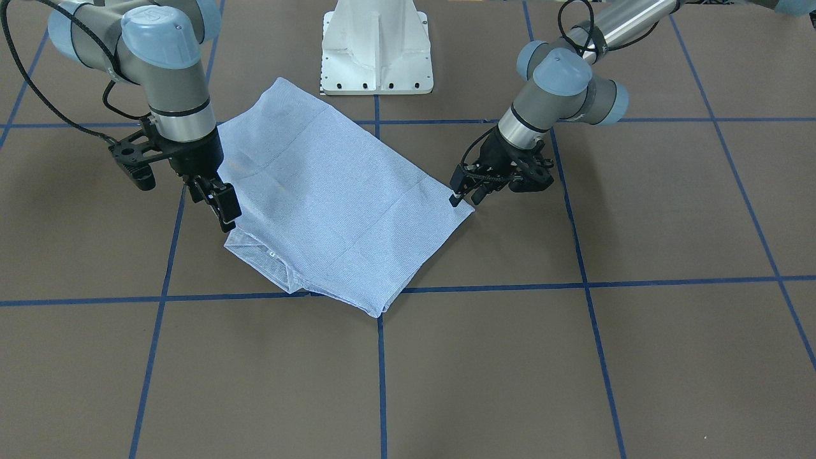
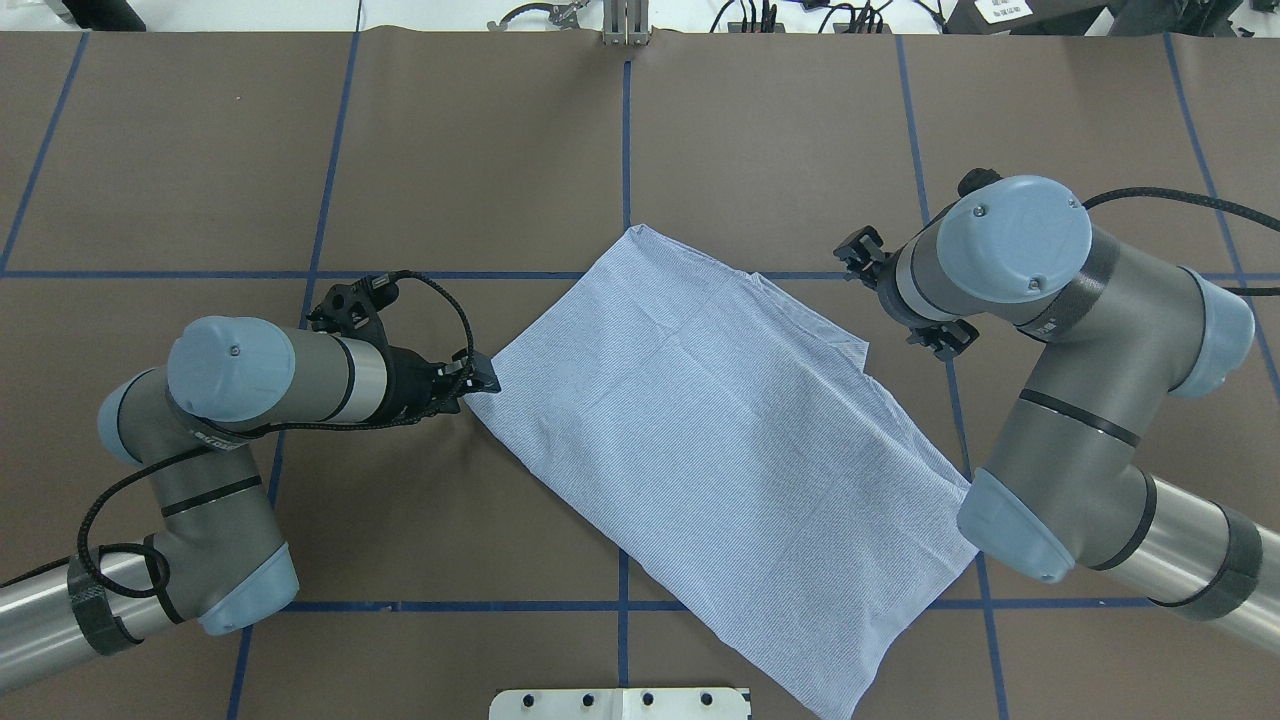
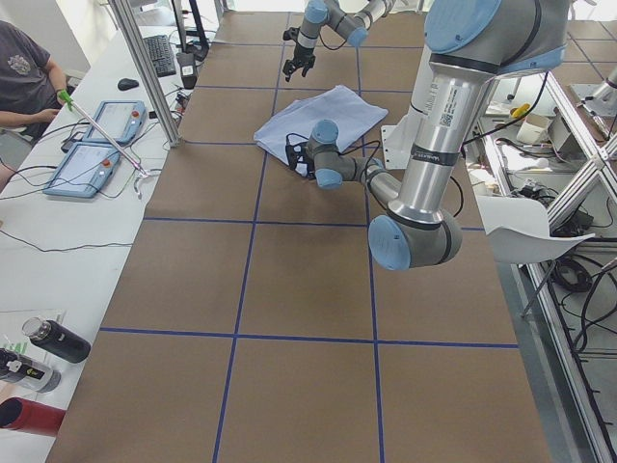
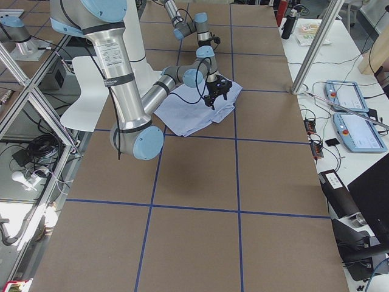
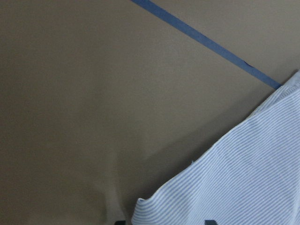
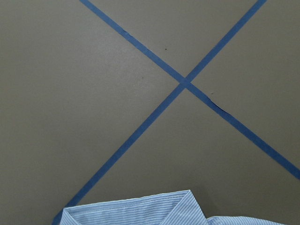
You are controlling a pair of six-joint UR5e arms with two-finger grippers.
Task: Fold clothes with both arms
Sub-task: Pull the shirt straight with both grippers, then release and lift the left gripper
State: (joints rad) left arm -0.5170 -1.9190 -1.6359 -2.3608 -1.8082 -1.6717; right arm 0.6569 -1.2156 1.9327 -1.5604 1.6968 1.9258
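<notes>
Straddling one corner of the folded shirt (image 1: 325,191), the left end effector (image 1: 464,196) has its fingers fairly wide apart on either side of the cloth.
The right end effector (image 1: 218,205) hangs beside the collar (image 6: 140,206); its fingers are wide open. The shirt lies slantwise on the brown bench (image 1: 574,370), which is gridded with blue tape (image 1: 380,376), between both arms and near a white pedestal (image 1: 376,48). A person (image 3: 24,68) at a side desk (image 3: 39,260) is cut off by the frame.

The shirt (image 1: 331,204) is thin, matt, finely striped cloth. Beneath it the desk (image 1: 574,370) looks matt and smooth, crossed by tape (image 1: 510,287).
</notes>
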